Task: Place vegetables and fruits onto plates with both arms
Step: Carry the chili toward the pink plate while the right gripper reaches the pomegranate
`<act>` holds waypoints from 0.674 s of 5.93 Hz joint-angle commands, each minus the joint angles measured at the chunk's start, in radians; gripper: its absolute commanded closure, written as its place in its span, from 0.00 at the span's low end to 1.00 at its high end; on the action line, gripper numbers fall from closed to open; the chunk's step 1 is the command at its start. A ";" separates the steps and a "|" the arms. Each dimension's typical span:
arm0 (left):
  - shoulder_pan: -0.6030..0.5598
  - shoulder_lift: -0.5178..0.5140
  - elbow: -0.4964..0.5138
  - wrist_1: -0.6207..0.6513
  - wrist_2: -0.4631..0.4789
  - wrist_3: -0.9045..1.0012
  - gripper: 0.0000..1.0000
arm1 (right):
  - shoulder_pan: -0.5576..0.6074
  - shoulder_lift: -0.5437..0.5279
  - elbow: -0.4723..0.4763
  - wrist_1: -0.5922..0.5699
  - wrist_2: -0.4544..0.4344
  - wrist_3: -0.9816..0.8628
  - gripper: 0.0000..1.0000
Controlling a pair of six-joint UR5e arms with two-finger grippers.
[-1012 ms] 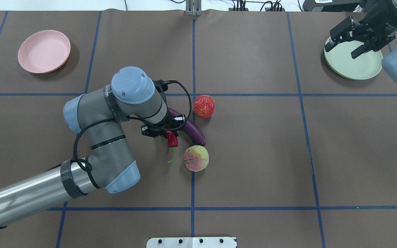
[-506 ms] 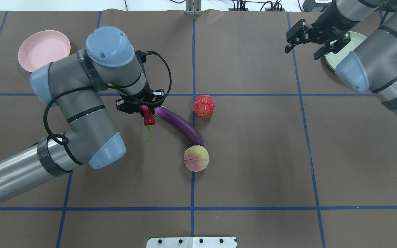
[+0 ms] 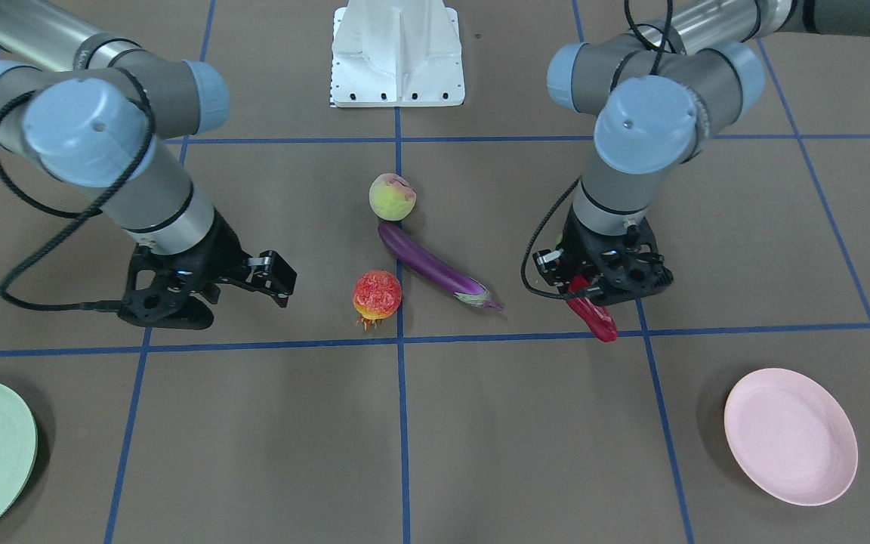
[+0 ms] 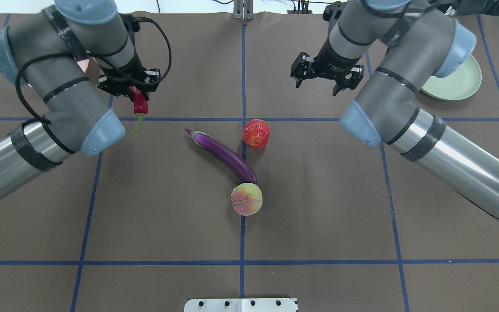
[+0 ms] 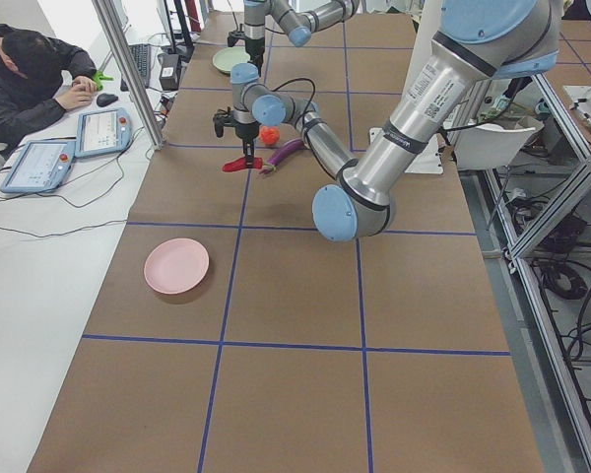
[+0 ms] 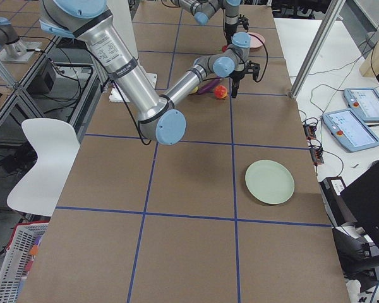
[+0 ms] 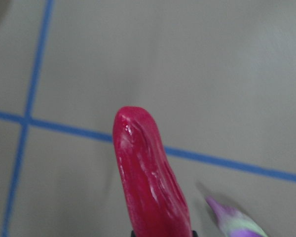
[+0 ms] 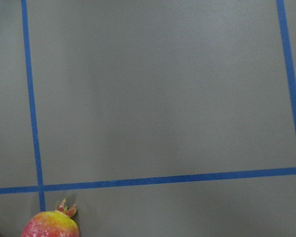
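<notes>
left tool clamped on chili pepper, left of eggplant | right tool spread wide, beyond and right of eggplant

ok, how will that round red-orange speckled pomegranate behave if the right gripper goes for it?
The round red-orange speckled pomegranate is near-spherical and lies free on the flat brown table cover, so an off-centre touch would probably roll it. Its small spiky crown points sideways, so likely no real stop. The skin looks textured, not glossy: probably not slippery.

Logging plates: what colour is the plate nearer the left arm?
Pale pink round matte plate; clearest in the front-facing view.
</notes>
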 commanded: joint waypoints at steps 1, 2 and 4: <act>-0.119 -0.011 0.205 -0.107 -0.005 0.157 1.00 | -0.092 0.110 -0.108 -0.002 -0.093 0.050 0.01; -0.156 -0.023 0.347 -0.244 -0.005 0.191 1.00 | -0.111 0.147 -0.154 0.028 -0.109 0.094 0.01; -0.260 -0.098 0.564 -0.284 -0.002 0.381 1.00 | -0.158 0.166 -0.239 0.101 -0.159 0.148 0.01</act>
